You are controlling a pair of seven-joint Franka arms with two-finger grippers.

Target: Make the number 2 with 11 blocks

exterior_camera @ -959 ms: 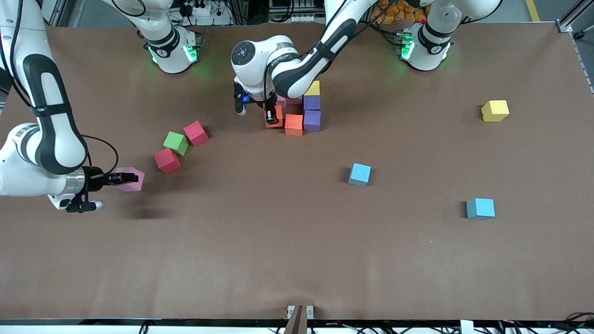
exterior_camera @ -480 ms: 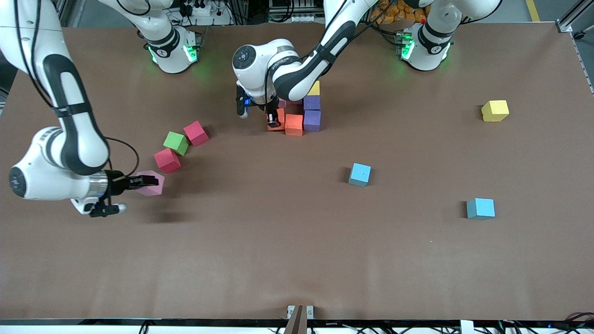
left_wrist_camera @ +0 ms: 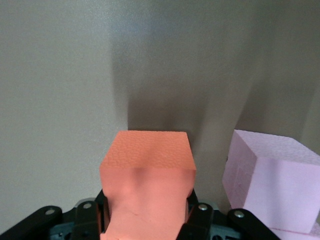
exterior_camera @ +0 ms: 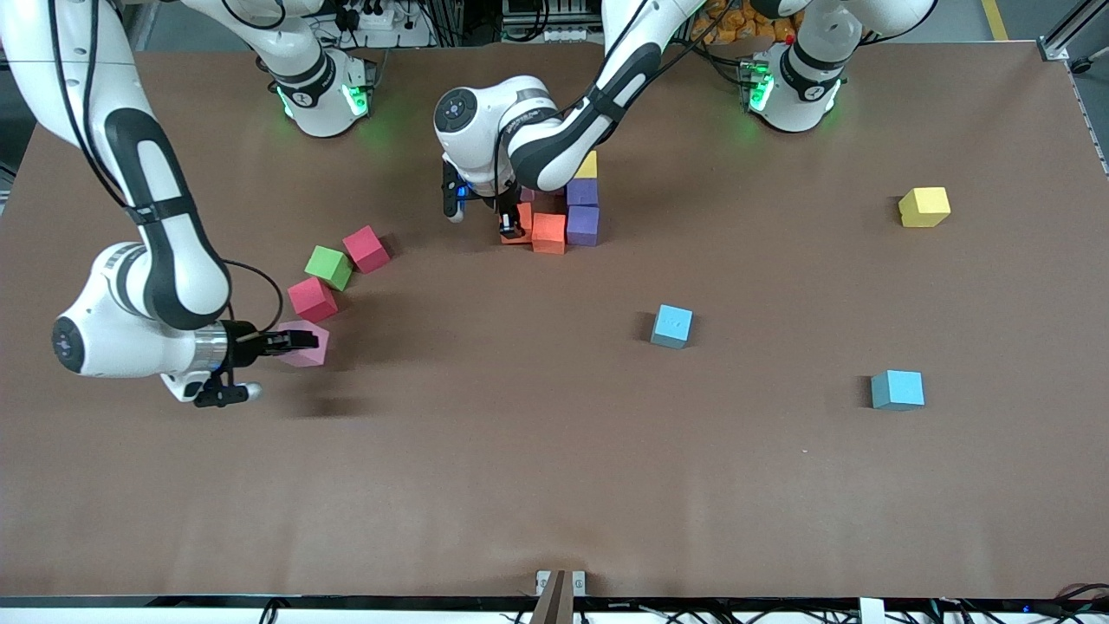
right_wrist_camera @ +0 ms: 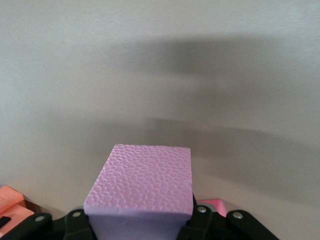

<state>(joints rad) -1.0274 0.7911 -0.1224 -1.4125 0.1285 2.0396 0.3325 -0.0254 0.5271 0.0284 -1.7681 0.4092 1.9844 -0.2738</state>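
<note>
Flanking bare tabletop (exterior_camera: 485, 433), right pincer (exterior_camera: 299, 341) clamping pink block (exterior_camera: 305, 344).

Cluster of blocks (exterior_camera: 582, 224) at table's (exterior_camera: 520, 477) 12 o'clock. Trio of cubes (exterior_camera: 329, 267) at its 8. Right gripper (exterior_camera: 295, 341) with held block (exterior_camera: 308, 357) at trio's 6. Two loose blocks (exterior_camera: 672, 326) (exterior_camera: 898, 389) at cluster's 4, lone block (exterior_camera: 924, 206) at 3.

My left arm is hiding most of the pink blocks (exterior_camera: 528, 192) in the cluster, and only a corner of the yellow block (exterior_camera: 589, 165) there is showing. My left gripper (exterior_camera: 511, 227) is covering part of the orange block (exterior_camera: 522, 218); the left wrist view's edge is cutting that block off. My right gripper (exterior_camera: 290, 341) is hiding part of its pink block (exterior_camera: 305, 345), also cut off in the right wrist view.
</note>
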